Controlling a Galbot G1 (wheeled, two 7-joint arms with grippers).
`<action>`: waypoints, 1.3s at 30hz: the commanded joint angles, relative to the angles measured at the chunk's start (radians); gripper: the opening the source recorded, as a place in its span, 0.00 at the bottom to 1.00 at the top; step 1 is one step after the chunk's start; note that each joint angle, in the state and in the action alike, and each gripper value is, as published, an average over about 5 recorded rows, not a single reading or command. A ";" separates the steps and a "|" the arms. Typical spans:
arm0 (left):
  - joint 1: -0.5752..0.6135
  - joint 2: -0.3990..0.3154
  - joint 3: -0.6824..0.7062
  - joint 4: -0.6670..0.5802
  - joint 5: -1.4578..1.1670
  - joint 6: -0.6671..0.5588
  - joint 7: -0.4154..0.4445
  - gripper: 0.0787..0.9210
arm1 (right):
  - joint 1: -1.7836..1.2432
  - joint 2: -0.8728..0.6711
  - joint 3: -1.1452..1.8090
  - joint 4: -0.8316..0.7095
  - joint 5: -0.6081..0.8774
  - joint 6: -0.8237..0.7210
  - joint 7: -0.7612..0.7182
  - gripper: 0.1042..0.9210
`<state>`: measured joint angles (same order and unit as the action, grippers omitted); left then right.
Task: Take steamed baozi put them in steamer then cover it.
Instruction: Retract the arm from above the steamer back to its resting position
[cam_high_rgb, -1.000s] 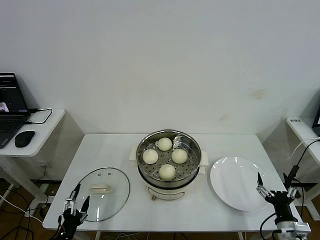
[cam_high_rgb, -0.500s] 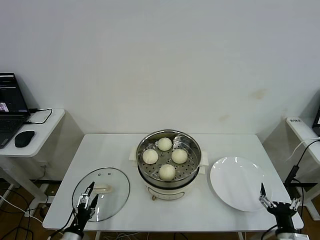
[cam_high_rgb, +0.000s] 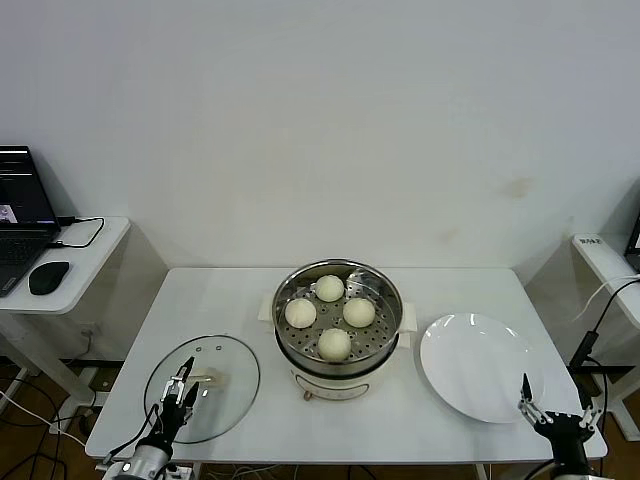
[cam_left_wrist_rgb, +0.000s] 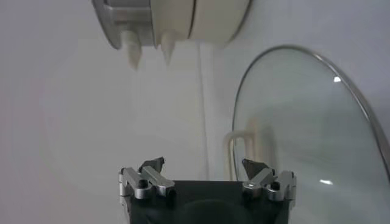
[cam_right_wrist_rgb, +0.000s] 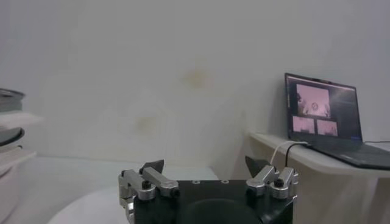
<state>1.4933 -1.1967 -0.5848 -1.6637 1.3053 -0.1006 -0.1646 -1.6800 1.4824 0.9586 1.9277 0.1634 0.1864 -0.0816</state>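
Note:
Several cream-white baozi lie in the steel steamer, which sits on its cream cooker base at the table's middle. The round glass lid with a cream handle lies flat on the table at the front left. My left gripper is open and empty, low over the lid's near part, close to the handle. In the left wrist view the open left gripper points toward the lid, its handle and the cooker base. My right gripper is open and empty at the table's front right corner.
A white empty plate lies right of the steamer, beside my right gripper. A side desk at the left holds a laptop and a mouse. Another laptop stands on a desk at the right.
My left gripper has moved in from the table's front edge over the glass lid, toward its handle. My right gripper has drawn back and down from the plate's edge to the front corner.

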 joint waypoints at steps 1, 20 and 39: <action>-0.093 0.008 0.010 0.071 0.009 0.001 0.007 0.88 | -0.004 0.008 0.002 -0.004 -0.006 0.003 0.002 0.88; -0.193 -0.013 0.016 0.174 -0.053 0.002 -0.003 0.88 | -0.007 0.018 -0.003 -0.023 -0.027 0.010 -0.003 0.88; -0.176 -0.041 0.017 0.218 -0.105 -0.020 -0.068 0.45 | -0.006 0.020 -0.013 -0.031 -0.045 0.020 -0.006 0.88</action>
<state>1.3207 -1.2343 -0.5672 -1.4578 1.2127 -0.1119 -0.2063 -1.6850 1.5012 0.9470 1.8936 0.1208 0.2047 -0.0874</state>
